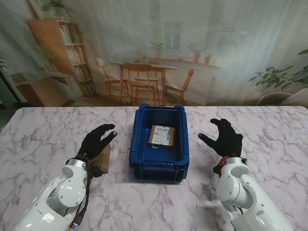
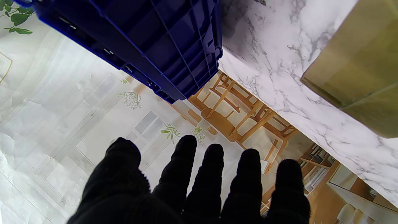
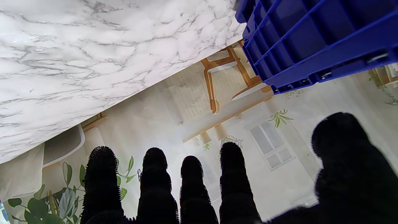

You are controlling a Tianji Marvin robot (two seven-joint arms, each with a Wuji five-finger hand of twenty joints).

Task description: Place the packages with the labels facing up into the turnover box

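Stand view: brown package [image 1: 105,159] lies under my spread, empty left hand [image 1: 96,140] — right hand [image 1: 224,136], also spread, idles beyond the turnover box [image 1: 159,166].

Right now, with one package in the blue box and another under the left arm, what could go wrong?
1. The brown package lies mostly hidden beneath the left robot hand; no label shows, so it may go in face down.
2. It sits close to the turnover box, so lifting it could bump the wall.
3. Dropped carelessly, it could cover the labelled package already inside.
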